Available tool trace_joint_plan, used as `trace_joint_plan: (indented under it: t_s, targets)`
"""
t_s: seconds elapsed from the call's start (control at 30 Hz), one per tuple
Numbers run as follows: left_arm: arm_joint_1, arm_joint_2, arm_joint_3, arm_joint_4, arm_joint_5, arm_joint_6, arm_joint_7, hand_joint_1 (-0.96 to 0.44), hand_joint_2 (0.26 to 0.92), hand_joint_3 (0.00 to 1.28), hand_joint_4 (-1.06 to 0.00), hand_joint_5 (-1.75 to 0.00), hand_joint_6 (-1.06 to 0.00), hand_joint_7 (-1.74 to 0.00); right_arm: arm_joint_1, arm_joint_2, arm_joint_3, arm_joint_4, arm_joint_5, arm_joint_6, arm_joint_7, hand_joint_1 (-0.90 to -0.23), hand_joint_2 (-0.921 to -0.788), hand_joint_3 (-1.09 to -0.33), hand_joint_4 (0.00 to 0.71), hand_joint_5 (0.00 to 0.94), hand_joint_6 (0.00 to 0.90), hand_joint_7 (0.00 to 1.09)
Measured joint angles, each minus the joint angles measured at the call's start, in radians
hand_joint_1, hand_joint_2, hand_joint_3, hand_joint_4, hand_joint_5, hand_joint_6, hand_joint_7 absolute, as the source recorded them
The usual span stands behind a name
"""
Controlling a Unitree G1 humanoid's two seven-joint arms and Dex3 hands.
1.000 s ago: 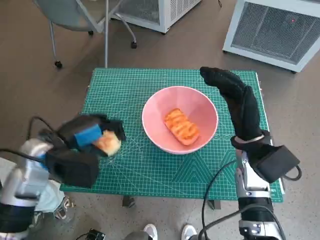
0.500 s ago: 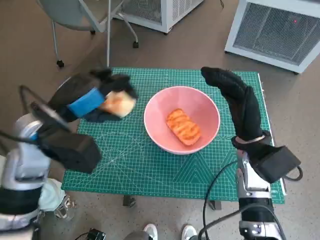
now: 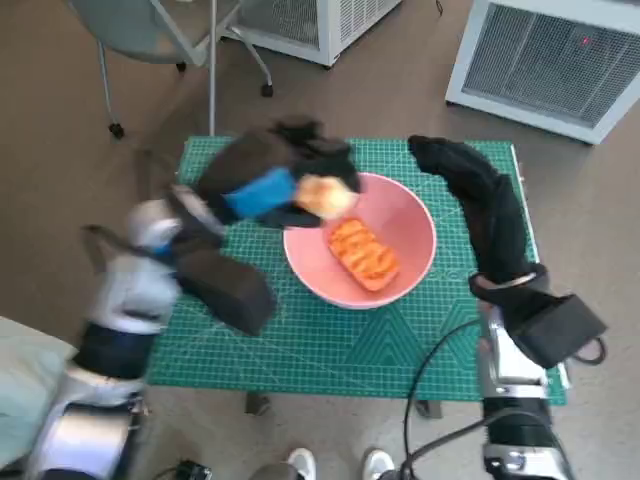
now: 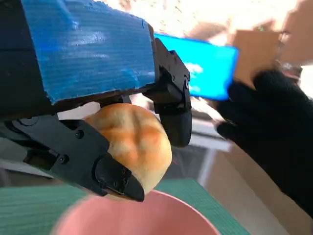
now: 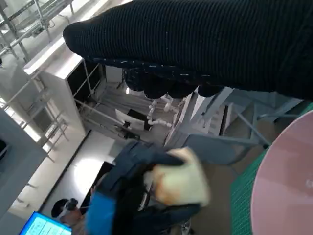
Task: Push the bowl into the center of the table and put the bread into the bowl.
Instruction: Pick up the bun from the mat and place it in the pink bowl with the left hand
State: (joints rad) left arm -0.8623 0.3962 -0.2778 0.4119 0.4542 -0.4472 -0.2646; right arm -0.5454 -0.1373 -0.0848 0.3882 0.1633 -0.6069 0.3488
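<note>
"What worried you most there?"

"The roll [image 3: 323,194] was held in the left robot hand [image 3: 268,190], right over the far left rim of the pink bowl [image 3: 410,215], not over its middle. My guess was that a release from there could bounce it off the rim onto the green worktop [image 3: 300,340]. Also, another bread piece [image 3: 364,252] lay in the bowl, so a drop might have landed on it and rolled."

"Could the bowl itself have shifted?"

"Possibly. It sat about mid-worktop, and a low pass by the left forearm might have nudged it. That's judgement, nothing more."

"How were the arms posed?"

"The left arm reached across from its side, blue-taped back up, black fingers [image 4: 98,164] clamped round the roll from both sides, as the left wrist view showed. The right robot hand [image 3: 455,160], gloved, rested beyond the bowl's far right edge, near it; whether it touched I couldn't tell. Its fingers looked loosely curled, holding nothing, and the right wrist view plainly showed them."
</note>
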Motion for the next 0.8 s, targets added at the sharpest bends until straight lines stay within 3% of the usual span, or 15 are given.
trace_joint_plan:
  t_s: [0.43, 0.53, 0.57, 0.63, 0.67, 0.8]
  targets:
    - [-0.079, -0.092, -0.131, 0.359, 0.154, -0.121, 0.171, 0.00, 0.921, 0.11, -0.62, -1.19, -0.60, -1.24, 0.016, -0.009, -0.004, -0.033, 0.012, 0.010, 0.000, -0.668, -0.921, -0.761, 0.190, 0.003, -0.001, 0.50]
    - [-0.089, -0.100, -0.152, 0.438, 0.173, -0.151, 0.197, 0.00, 0.921, 0.15, -0.55, -1.26, -0.58, -1.26, 0.019, -0.009, -0.006, -0.039, 0.012, 0.010, -0.001, -0.672, -0.921, -0.760, 0.191, 0.004, -0.001, 0.50]
    - [-0.090, -0.101, -0.156, 0.457, 0.175, -0.158, 0.203, -0.02, 0.900, 0.13, -0.45, -0.93, -0.51, -1.01, 0.021, -0.009, -0.006, -0.041, 0.012, 0.011, -0.001, -0.671, -0.921, -0.759, 0.191, 0.004, -0.001, 0.50]
    - [-0.090, -0.102, -0.165, 0.487, 0.179, -0.163, 0.206, -0.07, 0.890, 0.07, -0.39, -0.41, -0.48, -0.55, 0.025, -0.009, -0.009, -0.044, 0.012, 0.013, -0.001, -0.669, -0.921, -0.757, 0.191, 0.003, -0.001, 0.50]
    - [-0.090, -0.102, -0.169, 0.497, 0.181, -0.163, 0.206, -0.11, 0.882, 0.04, -0.34, -0.26, -0.45, -0.39, 0.027, -0.009, -0.010, -0.045, 0.012, 0.015, -0.001, -0.668, -0.921, -0.756, 0.191, 0.003, -0.001, 0.50]
    - [-0.090, -0.095, -0.183, 0.512, 0.193, -0.162, 0.198, -0.25, 0.863, 0.01, -0.23, -0.07, -0.38, -0.14, 0.034, -0.009, -0.013, -0.052, 0.012, 0.022, -0.003, -0.668, -0.921, -0.752, 0.191, 0.003, -0.001, 0.50]
